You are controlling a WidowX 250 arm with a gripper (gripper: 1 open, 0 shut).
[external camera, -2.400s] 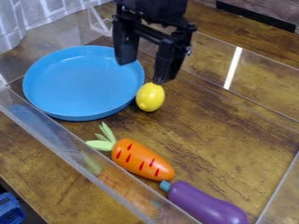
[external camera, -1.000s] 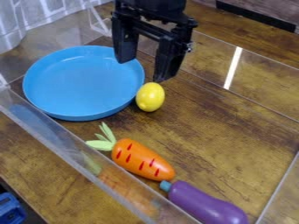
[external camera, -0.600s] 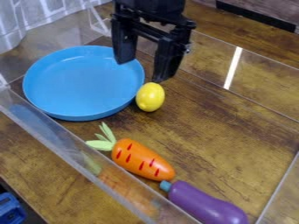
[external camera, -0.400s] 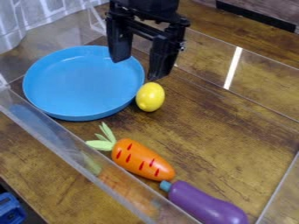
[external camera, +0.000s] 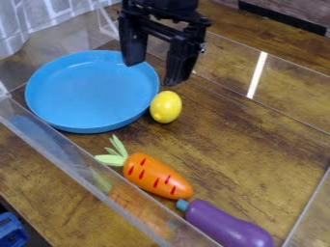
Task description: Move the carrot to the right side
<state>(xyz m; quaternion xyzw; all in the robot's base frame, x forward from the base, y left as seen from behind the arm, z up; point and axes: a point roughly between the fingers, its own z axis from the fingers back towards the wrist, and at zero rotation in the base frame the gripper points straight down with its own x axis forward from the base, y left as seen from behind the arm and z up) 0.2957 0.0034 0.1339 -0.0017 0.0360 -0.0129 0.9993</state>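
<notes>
Gripper [external camera: 157, 60]: hovering with jaws apart, gripping nothing.
Carrot [external camera: 150, 174]: lying untouched, well below gripper.
Progress: nothing done; grasp and move remaining.

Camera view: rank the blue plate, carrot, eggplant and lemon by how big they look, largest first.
1. Blue plate, by far the largest.
2. Carrot and eggplant: they look about alike in length; the eggplant is nearer the camera and cut by the frame edge, so I won't rank them.
3. Lemon, smallest.
</notes>
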